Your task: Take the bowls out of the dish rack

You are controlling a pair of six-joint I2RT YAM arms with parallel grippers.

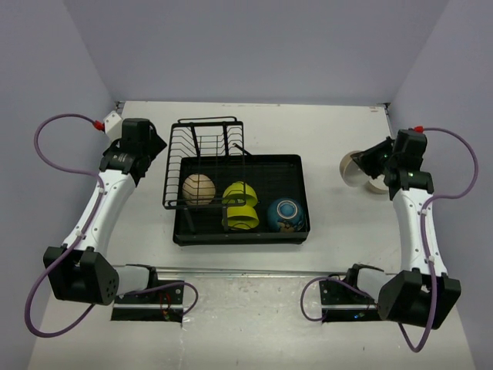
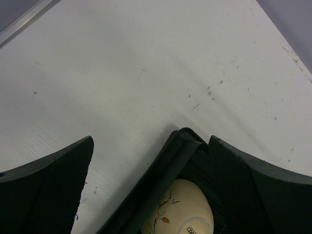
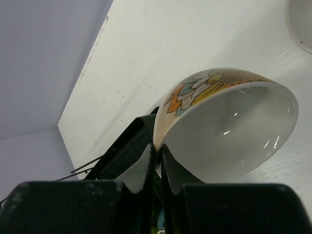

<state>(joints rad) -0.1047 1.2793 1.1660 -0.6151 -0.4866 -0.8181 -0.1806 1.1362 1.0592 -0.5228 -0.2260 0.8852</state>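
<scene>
- Top view: the dish rack (image 1: 266,181) sits mid-table. Its wire section (image 1: 206,121) is at the far end and the black tray part is toward the arms.
- In the tray, left to right: a tan bowl (image 1: 199,189), two lime-green bowls (image 1: 240,205) standing on edge against each other, and a blue bowl (image 1: 286,215) showing its patterned inside.
- Same view: the right gripper (image 1: 368,164) is off to the right, well clear of the rack, carrying a pale bowl (image 1: 353,169) tipped on its side.
- Tucked just behind that is a sliver of a second pale bowl (image 1: 379,186) resting on the table (image 1: 323,123).
- The left gripper (image 1: 152,148) hangs by the rack's left side, next to the wire section. Can't tell how far apart the jaws are from up here.
- Left wrist view: the left gripper (image 2: 151,141) has its fingers (image 2: 48,190) spread wide with nothing gripped. Between them there's only white table and a corner of the dish rack (image 2: 178,144).
- The tan bowl (image 2: 183,212) lies right inside that corner, with a small leafy mark on its outside.
- Right wrist view: the right gripper (image 3: 157,151) is pinched tight on the rim of the pale bowl (image 3: 229,131), one finger inside and one outside.
- The bowl is tilted, glossy white inside, with an orange and teal flower pattern on the outside.
- A dark edge of the dish rack (image 3: 122,146) shows lower left, and the rim of the second pale bowl (image 3: 302,22) peeks in at the top right corner.
</scene>
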